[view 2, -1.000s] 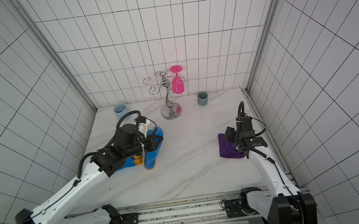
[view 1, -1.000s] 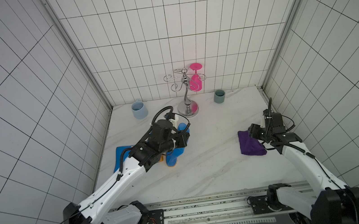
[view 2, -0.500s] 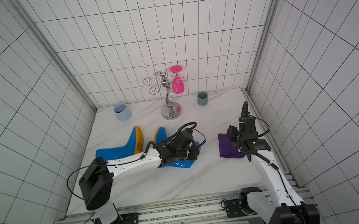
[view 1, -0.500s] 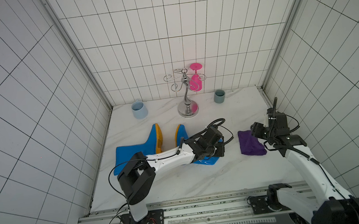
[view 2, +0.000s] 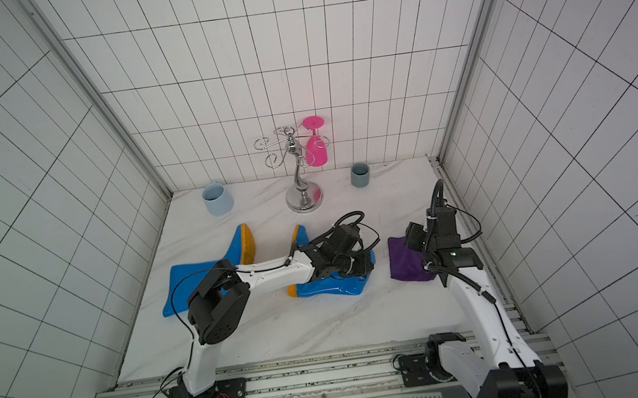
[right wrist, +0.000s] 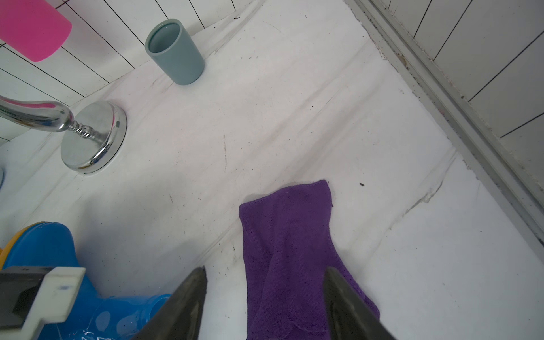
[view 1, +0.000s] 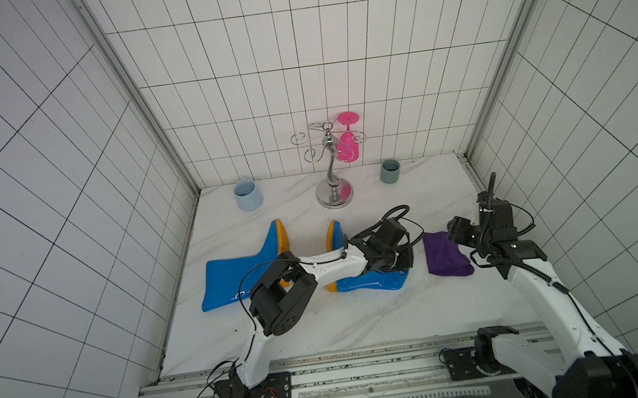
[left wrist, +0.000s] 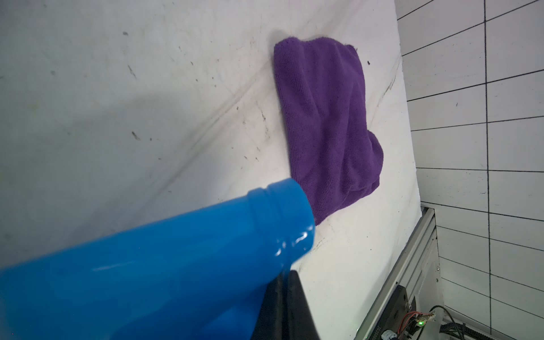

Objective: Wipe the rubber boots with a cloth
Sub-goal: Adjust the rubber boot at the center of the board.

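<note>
Rubber boots [view 1: 236, 280] lay on their sides on the counter [view 1: 325, 324]. Left arm stretched low across them, left pincer [left wrist: 284, 279] clamped together on the cloth-side boot [view 1: 366, 283] at its shaft rim. Right arm was elbow-bent, right pincer [right wrist: 265, 270] jaws apart, straddling the cloth [right wrist: 288, 250]. The cloth lay flat just beside that boot's opening. White mark [view 1: 239, 296] on the other boot was unreadable.

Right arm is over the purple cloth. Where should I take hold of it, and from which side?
Come straight down from above. The cloth lies flat on the table, so no edge can be got under; pinch the raised fold running along its length. The open right gripper straddles that end, clear of the boot.
</note>
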